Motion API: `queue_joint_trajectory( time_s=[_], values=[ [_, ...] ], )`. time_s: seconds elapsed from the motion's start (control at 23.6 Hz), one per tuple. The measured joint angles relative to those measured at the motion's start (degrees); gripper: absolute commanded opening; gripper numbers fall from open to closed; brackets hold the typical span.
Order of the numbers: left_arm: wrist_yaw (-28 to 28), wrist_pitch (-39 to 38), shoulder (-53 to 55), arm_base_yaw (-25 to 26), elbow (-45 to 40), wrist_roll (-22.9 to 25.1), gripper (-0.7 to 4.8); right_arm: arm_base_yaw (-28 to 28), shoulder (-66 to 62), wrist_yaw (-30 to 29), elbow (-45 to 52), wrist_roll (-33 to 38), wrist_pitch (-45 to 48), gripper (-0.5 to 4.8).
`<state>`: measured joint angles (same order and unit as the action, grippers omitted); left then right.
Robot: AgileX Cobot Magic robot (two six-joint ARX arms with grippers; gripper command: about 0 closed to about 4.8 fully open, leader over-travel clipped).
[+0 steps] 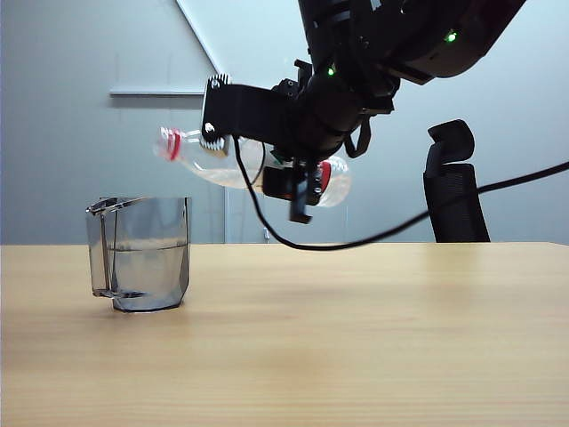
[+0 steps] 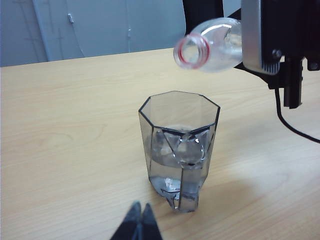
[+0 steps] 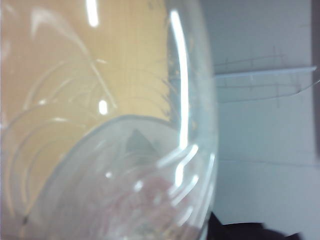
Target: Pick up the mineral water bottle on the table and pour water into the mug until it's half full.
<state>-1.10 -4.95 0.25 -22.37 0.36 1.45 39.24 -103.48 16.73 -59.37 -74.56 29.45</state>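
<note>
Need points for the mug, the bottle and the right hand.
mug (image 1: pixel 147 253): exterior view, front wall.
mineral water bottle (image 2: pixel 212 50): left wrist view, clear shoulder behind the open mouth.
right hand (image 1: pixel 298 182): exterior view, around the bottle's body.

Black office chair (image 1: pixel 455 182) behind table, right.

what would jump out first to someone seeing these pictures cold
The clear plastic mineral water bottle with the red neck ring, held nearly level in the air by the right gripper, its open mouth pointing toward the squat smoky-grey faceted mug. That mug stands on the light-brown wooden table, partly filled with water. The left gripper waits near the mug, jaws together.
</note>
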Motion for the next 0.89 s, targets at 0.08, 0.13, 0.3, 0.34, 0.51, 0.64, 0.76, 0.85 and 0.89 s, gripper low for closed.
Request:
queue_joint_trajectory(
  time_s=[0.08,0.13,0.3,0.34,0.51,0.64,0.76,0.85,0.89],
  values=[
    [0.0,0.0,0.0,0.0,0.0,0.0,-0.02,0.4,0.0,0.0,0.0,5.0,0.1,2.91],
    [0.0,0.0,0.0,0.0,0.0,0.0,-0.02,0.6,0.0,0.0,0.0,8.0,0.2,2.91],
    [-0.1,0.0,0.0,2.6,0.0,0.0,-0.02,1.4,0.4,1.3,0.0,23.9,0.1,2.91],
    [-0.1,0.0,0.0,3.6,0.0,0.0,-0.02,1.5,0.7,1.3,0.0,28.0,0.1,2.91],
    [0.0,0.0,0.0,6.6,0.0,0.0,-0.02,1.2,2.9,1.3,0.0,46.4,0.2,2.91],
    [0.0,0.0,0.0,8.0,0.0,0.0,-0.02,0.2,4.6,0.8,-0.1,59.4,0.2,2.91],
    [0.0,0.0,0.0,9.6,0.0,0.0,-0.02,-1.0,5.4,-1.9,0.2,68.3,0.3,2.9],
    [0.0,0.0,0.0,10.6,0.0,0.0,-0.02,-2.1,5.9,-3.8,1.3,72.9,1.0,2.9],
    [0.0,0.0,0.0,10.9,0.0,0.0,-0.02,-2.6,6.2,-4.8,2.3,75.1,1.5,2.9]
  ],
)
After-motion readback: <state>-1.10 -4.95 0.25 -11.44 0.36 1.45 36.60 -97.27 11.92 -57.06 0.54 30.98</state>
